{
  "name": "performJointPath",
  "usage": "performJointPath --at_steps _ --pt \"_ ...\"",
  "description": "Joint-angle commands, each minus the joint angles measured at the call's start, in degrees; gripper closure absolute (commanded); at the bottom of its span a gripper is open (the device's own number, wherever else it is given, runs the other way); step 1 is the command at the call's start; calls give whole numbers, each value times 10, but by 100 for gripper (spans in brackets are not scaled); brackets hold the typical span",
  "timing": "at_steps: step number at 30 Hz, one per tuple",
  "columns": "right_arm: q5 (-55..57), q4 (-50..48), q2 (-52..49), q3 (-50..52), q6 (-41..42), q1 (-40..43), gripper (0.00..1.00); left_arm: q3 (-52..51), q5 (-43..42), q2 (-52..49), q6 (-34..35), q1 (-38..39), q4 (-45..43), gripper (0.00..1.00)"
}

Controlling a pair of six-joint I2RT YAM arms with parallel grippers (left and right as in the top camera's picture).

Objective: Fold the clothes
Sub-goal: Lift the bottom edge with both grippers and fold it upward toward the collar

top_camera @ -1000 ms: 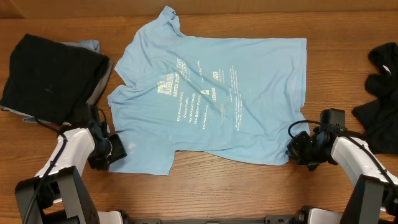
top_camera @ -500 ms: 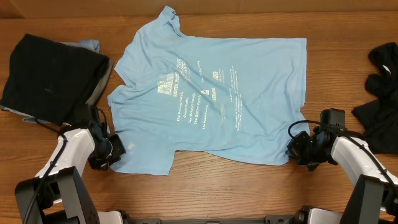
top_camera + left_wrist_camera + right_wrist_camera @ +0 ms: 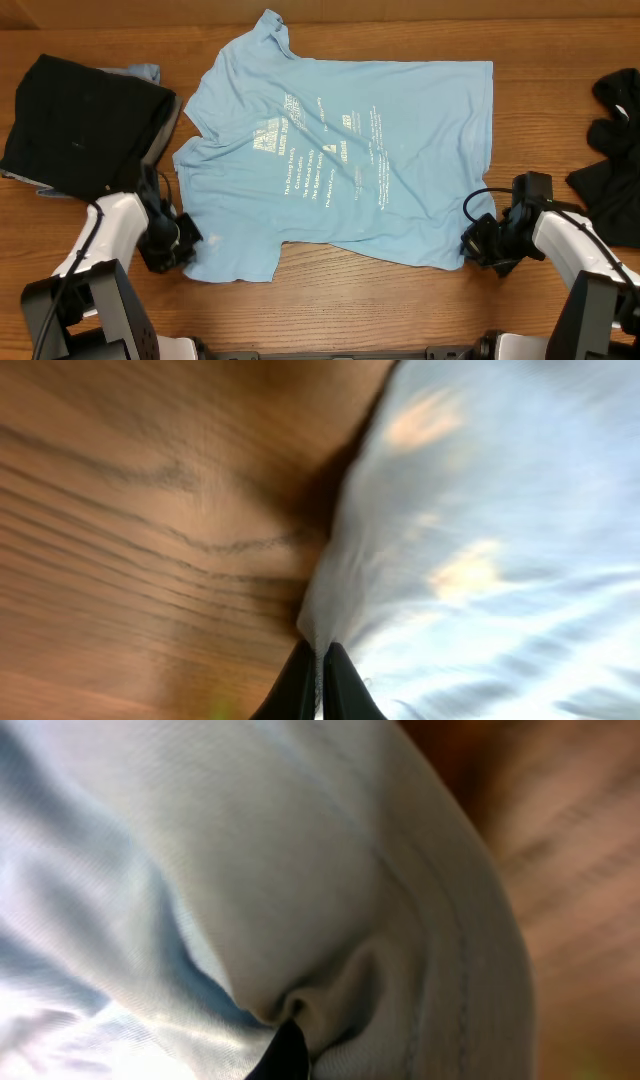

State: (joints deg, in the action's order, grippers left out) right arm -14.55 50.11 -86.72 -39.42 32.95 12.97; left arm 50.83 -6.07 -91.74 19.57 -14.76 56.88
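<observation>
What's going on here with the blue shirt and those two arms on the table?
Two robot arms are working on a light blue T-shirt spread flat on the wooden table. The left hand pinches its near edge by the sleeve; the right hand grips the near hem corner. No fold is made yet. A folded black garment sits at the left, a loose black one at the right.

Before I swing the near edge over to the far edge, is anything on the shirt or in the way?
Nothing visible. The shirt lies bare, with the left gripper and right gripper pinching its near edge. The black pile sits off to the left and the black garment off to the right, both outside the fold's path.
</observation>
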Motion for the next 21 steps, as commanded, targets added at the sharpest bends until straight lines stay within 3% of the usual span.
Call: performJointPath --at_steps 1,8,21 --pt "56 36 -4 -43 -2 -4 96 91 -15 2 10 -1 49 96" --pt "115 108 -4 -104 -2 -4 96 182 -15 10 10 -1 134 96" --pt "140 193 -4 -161 -30 27 96 192 -14 117 19 2 216 96"
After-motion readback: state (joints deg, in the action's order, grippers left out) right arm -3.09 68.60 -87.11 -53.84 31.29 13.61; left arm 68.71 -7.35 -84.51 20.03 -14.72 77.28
